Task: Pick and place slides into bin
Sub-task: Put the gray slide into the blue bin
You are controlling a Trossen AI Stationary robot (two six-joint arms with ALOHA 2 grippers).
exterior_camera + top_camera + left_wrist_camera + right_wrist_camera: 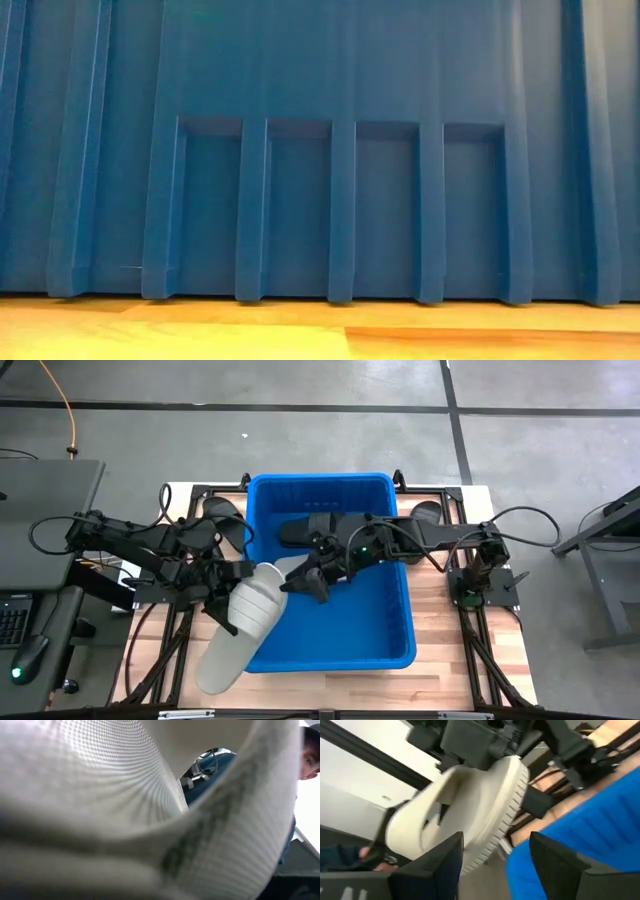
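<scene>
Over the bin's [400, 650] left rim, the light grey slide [245, 622] hung tilted, its upper end just past the blue wall and its lower end out above the table [440, 680]. Left gripper [228, 592] was clamped on that slide's upper part from the left side; its wrist view was filled by the slide's ribbed surface, so no finger detail showed there. Right gripper [305, 582] was held high above the bin, just right of the slide's upper end, fingers spread with a clear gap and nothing between them; in its wrist view the slide's [465, 815] toothed sole edge faced those fingers [437, 865], close but apart. A black slide [310, 528] lay on the bin floor behind the right gripper, near the far wall. The bin floor nearer the front wall was open blue plastic. More black slides [222, 510] sat on the table behind the left gripper, beside the bin's far-left corner. Low view showed only the bin's ribbed wall [320, 150] standing on the tabletop.
</scene>
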